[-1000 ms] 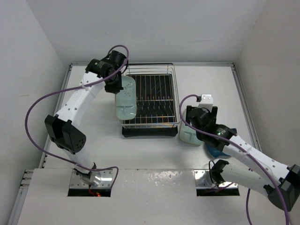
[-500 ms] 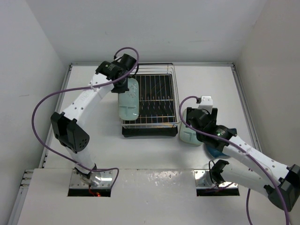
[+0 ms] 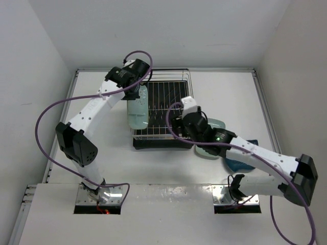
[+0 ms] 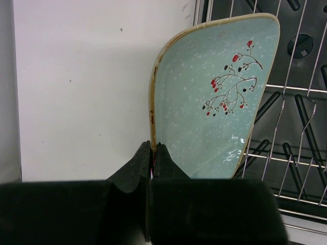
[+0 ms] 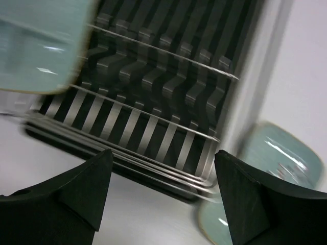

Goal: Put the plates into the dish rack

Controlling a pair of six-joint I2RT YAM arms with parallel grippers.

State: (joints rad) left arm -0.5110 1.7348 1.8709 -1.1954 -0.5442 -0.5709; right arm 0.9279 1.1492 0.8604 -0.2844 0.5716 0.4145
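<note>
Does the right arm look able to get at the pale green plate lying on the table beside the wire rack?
Probably yes. The right gripper hangs open and empty by the chrome wire dish rack, and the pale mint-green rounded-square plate lies on the table just beside it, with nothing on it.

Right end effector (image 5: 162, 155) swung left toward dish rack (image 3: 168, 97).

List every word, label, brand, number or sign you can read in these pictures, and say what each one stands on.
No readable text in any view.
The mint-green plate pinched in the left gripper bears only a painted berry sprig, with no lettering.
The dish rack shows no label or brand; the right wrist view of it is blurred.
</note>
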